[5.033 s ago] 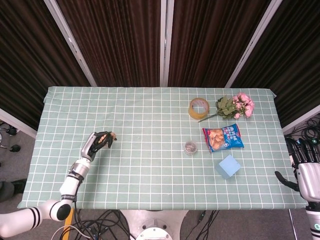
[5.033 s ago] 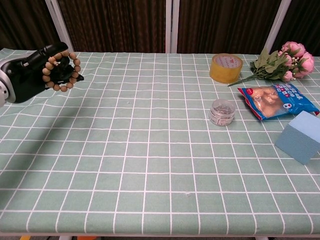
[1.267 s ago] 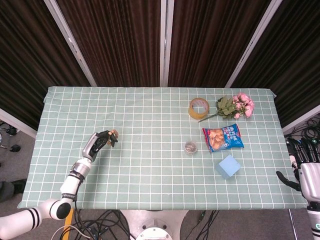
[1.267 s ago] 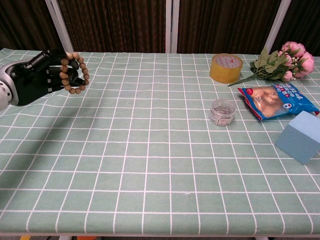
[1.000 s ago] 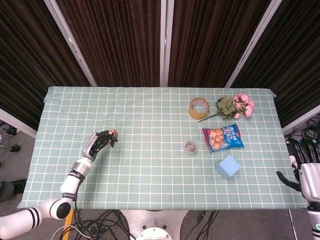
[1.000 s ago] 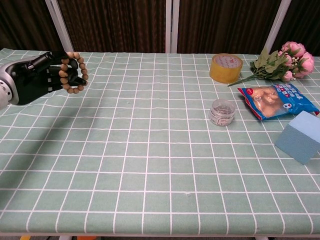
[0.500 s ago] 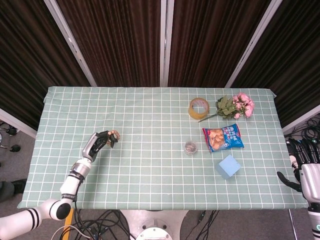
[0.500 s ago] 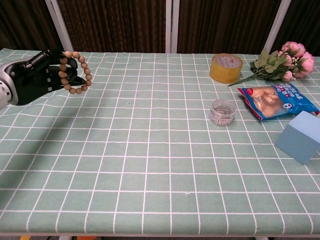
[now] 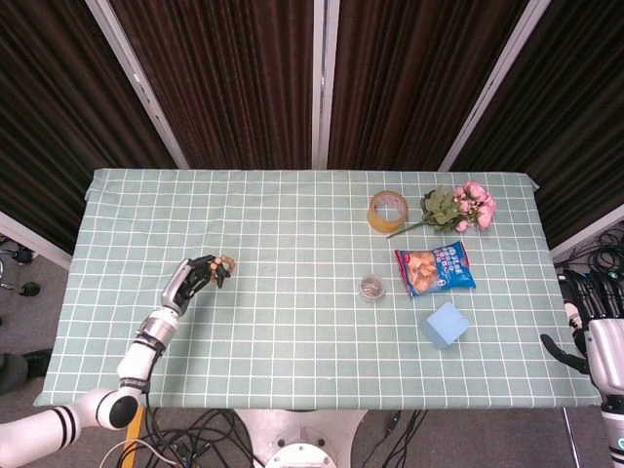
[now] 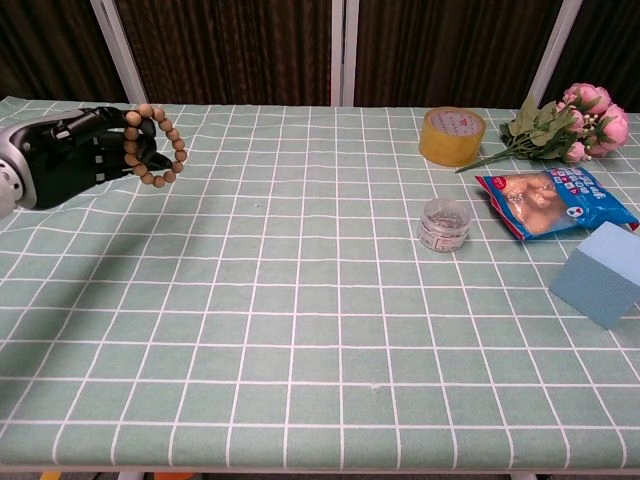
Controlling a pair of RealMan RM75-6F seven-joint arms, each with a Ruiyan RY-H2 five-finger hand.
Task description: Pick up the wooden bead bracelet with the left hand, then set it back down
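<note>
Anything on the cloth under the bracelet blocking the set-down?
Nothing visible. The wooden bead bracelet hangs from the left robot hand over bare checked tablecloth; the nearest item, the small tin, sits well to the right.

Left hand (image 10: 70, 160) sits over the desk's (image 10: 300, 330) left side, approx mid-depth in the head view, w/ the bead bracelet (image 10: 155, 145) at its fingers (image 10: 125, 150), on the side facing desk centre. Right hand (image 9: 597, 336) is off the desk's right edge, near the front corner. Other items all on the right half: tape roll (image 10: 451, 136) towards the back, flowers (image 10: 565, 125) just right of it, snack bag (image 10: 550, 200) in front of the flowers, small tin (image 10: 443, 224) left of the bag, foam block (image 10: 597, 275) in front of the bag, nearest the front edge.
</note>
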